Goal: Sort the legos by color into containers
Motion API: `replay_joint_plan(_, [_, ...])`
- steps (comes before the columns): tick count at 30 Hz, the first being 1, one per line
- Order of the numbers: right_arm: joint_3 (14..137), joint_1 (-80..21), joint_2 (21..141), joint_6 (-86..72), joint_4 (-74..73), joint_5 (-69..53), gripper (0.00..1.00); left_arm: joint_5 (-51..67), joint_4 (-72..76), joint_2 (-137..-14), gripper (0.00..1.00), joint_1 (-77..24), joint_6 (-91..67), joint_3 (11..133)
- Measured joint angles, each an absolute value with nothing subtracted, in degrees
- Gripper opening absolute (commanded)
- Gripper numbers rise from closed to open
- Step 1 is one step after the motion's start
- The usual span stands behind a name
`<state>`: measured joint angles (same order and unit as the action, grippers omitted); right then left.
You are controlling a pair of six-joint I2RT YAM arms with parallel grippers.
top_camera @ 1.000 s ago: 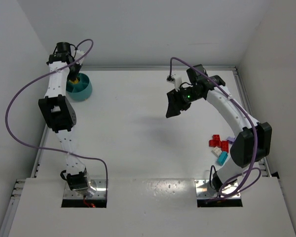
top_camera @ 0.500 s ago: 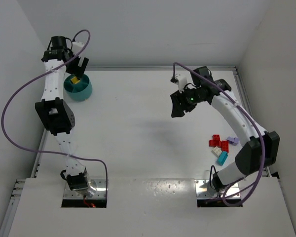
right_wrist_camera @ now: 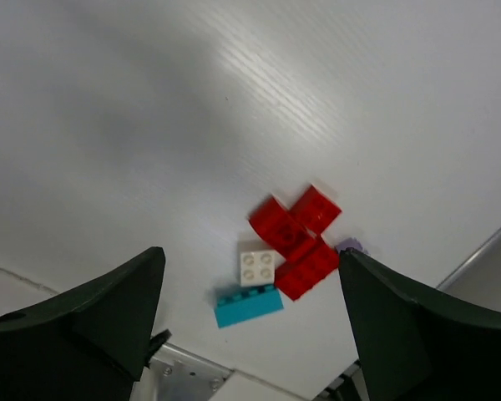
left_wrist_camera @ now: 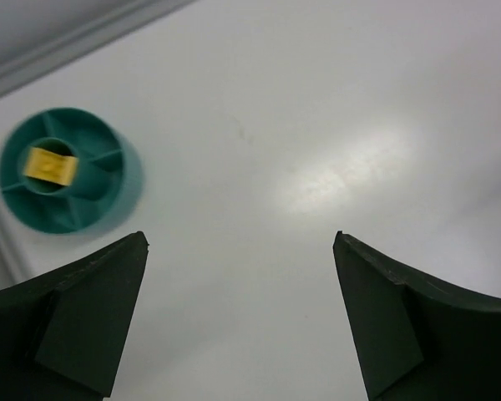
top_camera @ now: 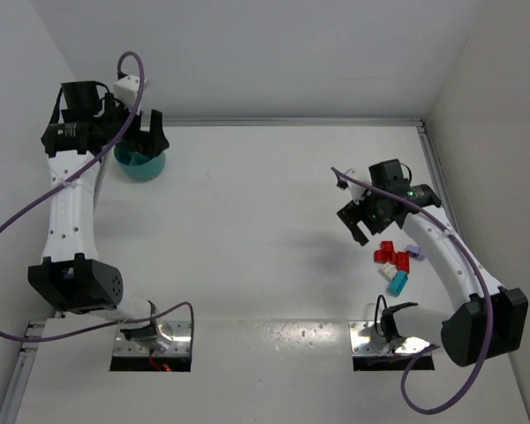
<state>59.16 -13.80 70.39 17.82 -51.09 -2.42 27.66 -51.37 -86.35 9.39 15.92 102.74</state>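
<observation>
The teal bowl [top_camera: 147, 167] stands at the far left corner of the table. In the left wrist view the bowl [left_wrist_camera: 131, 182] holds one yellow lego [left_wrist_camera: 51, 164] in a compartment. My left gripper [top_camera: 145, 138] [left_wrist_camera: 240, 238] hovers high beside the bowl, open and empty. At the right, a loose cluster lies on the table: red legos [top_camera: 389, 256] [right_wrist_camera: 296, 238], a white one [right_wrist_camera: 257, 268], a cyan one [top_camera: 397, 283] [right_wrist_camera: 248, 305] and a purple one [top_camera: 413, 252] [right_wrist_camera: 351, 246]. My right gripper [top_camera: 362, 226] [right_wrist_camera: 251, 252] hangs open just above and left of this cluster, touching none.
White walls close the table at the back, left and right, with a metal rail [top_camera: 437, 177] along the right edge. A metal mounting plate [right_wrist_camera: 184, 368] sits near the cyan brick at the table's front. Purple cables [top_camera: 13, 221] loop off both arms.
My left gripper opened over the bowl, left the yellow lego inside and rose away. My right arm swung from mid-table toward the lego cluster and its jaws widened.
</observation>
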Motion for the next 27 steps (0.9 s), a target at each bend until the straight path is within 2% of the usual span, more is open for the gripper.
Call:
replay_joint_plan(3, [55.1,-10.3,66.7,21.9,-51.6,-0.5,0.69,30.9,-52.0,-84.1,1.0,6.9,15.0,97.3])
replay_joint_plan(4, [54.9,-9.2,66.0,23.3,-52.3,-0.5,0.61,31.4,-52.0,-83.9,1.0,5.6,14.7,95.9])
replay_joint_plan(11, [55.3,-2.9,69.9,35.4,-54.9,-4.0,0.49,32.2,-48.4,-76.6,1.0,-3.2,13.0,81.6])
replay_joint_plan(15, [56.0,-0.6,74.1,44.1,-57.6,-5.7,0.44,32.3,-45.6,-71.7,1.0,-4.2,12.7,75.7])
replay_joint_plan(20, [58.4,0.6,80.2,52.8,-60.3,-6.4,0.42,33.3,-41.2,-70.1,1.0,-4.2,12.8,70.9])
replay_joint_plan(26, [66.3,1.7,93.2,50.0,-60.2,-4.8,0.52,34.1,-38.6,-70.1,1.0,-4.2,12.3,68.2])
replay_joint_plan(27, [68.1,2.1,95.7,48.3,-60.1,-4.6,0.57,34.3,-38.0,-70.1,1.0,-4.2,12.1,68.2])
